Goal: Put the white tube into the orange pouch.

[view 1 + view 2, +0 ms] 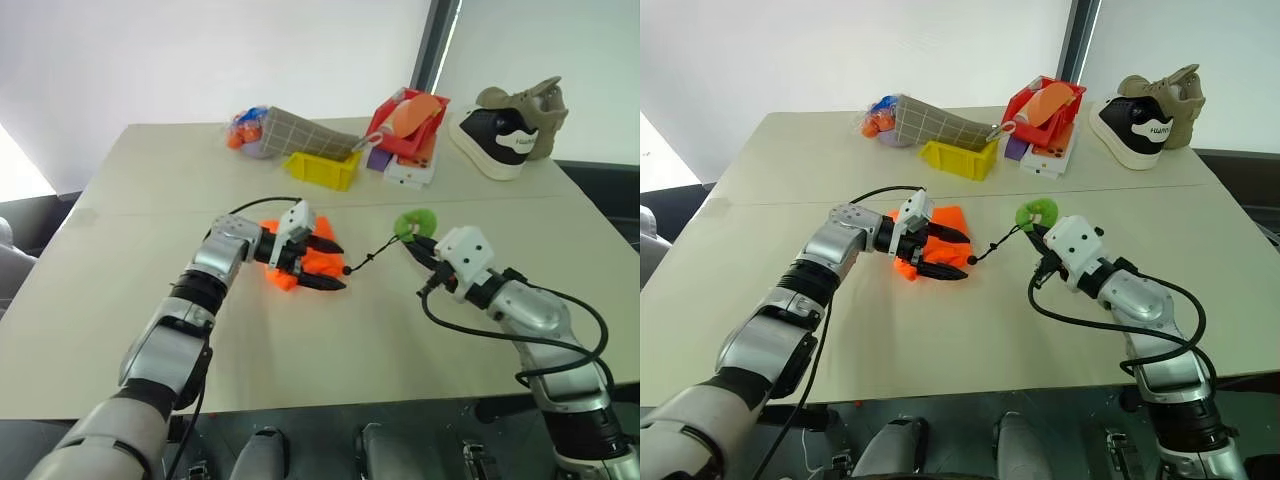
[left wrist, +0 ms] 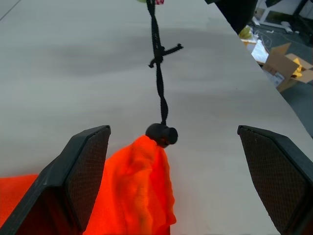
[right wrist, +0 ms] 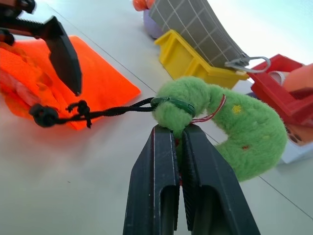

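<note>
From the head I see my left gripper (image 1: 331, 265) spread wide over the orange pouch (image 1: 312, 262) mid-table. My right wrist view shows the right gripper (image 3: 177, 131) pinching the green tag (image 3: 222, 122) on its cord (image 3: 112, 112).

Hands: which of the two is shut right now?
The right hand, its fingers pressed together on the green fuzzy tag. The left hand stands wide open over the orange pouch.

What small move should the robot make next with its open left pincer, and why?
Probably close the left pincer on the bunched mouth of the orange pouch: its open fingers straddle that fabric by the cord stopper, while the right pincer is shut on the green fuzzy tag, holding the cord taut.
</note>
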Robot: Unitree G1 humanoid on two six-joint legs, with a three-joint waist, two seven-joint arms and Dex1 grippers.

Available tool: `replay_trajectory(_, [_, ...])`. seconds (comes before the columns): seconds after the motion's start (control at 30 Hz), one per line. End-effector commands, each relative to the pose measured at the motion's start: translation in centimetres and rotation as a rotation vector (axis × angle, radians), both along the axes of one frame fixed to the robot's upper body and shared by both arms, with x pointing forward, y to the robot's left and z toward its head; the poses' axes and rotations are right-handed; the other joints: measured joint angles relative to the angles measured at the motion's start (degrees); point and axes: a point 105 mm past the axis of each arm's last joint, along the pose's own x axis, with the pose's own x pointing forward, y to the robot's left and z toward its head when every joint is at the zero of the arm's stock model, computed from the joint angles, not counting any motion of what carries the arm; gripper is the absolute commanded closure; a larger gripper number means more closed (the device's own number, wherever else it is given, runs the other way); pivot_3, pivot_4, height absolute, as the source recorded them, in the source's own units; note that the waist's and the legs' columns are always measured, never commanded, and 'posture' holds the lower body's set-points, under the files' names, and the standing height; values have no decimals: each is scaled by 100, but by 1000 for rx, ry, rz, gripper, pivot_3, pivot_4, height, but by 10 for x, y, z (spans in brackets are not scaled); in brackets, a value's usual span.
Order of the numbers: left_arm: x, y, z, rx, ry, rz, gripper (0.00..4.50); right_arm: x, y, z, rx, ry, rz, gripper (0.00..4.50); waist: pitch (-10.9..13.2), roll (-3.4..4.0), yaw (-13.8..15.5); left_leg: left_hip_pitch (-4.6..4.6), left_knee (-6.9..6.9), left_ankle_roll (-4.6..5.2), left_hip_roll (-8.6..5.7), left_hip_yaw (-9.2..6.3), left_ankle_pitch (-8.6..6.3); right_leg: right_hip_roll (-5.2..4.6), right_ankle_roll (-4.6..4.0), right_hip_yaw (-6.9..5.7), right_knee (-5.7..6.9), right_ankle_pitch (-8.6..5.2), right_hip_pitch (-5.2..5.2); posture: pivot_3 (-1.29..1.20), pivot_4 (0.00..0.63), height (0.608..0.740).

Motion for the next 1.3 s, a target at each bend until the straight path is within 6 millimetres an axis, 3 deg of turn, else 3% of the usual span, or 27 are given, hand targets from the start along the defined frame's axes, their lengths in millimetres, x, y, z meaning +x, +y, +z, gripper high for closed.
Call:
replay_trajectory(0.03, [4,-4,7,-13,31,3,52,-7,12,18,19,-76,63,4500,0,0,0,0,1,0,0,0,0,0,0,0,0,0,0,0,150,740])
replay_trajectory(0.3, [-2,-14,-5,38,85,-63,52,-14,18,21,31,-90,103,4500,0,0,2,0,2,0,0,0,0,1,12,0,1,7,1,0,150,740])
replay_trajectory(0.7, [-4,-16,-5,56,110,-106,52,-18,17,18,22,-88,96,4500,0,-1,-2,0,2,0,0,0,0,1,13,0,2,7,0,0,150,740])
replay_trajectory(0.8, [-4,-13,-6,65,117,-107,877,-18,17,18,22,-90,95,4500,0,-1,0,0,2,0,0,0,0,1,13,0,2,7,0,0,150,740])
replay_trajectory(0.97, [-4,-8,-8,79,111,-104,3528,-17,17,18,21,-93,97,4500,0,-1,-2,0,2,0,0,0,0,1,13,0,2,8,0,0,150,740])
replay_trajectory(1.03, [-3,-7,-7,71,107,-92,4274,-17,18,19,20,-94,98,4500,0,-1,0,0,2,0,0,0,0,1,14,0,3,8,1,0,150,740])
replay_trajectory(1.3, [6,-4,-6,44,31,-13,4291,-3,9,19,-18,-118,18,4500,0,-1,-3,1,3,0,0,0,0,1,14,0,5,8,0,0,150,740])
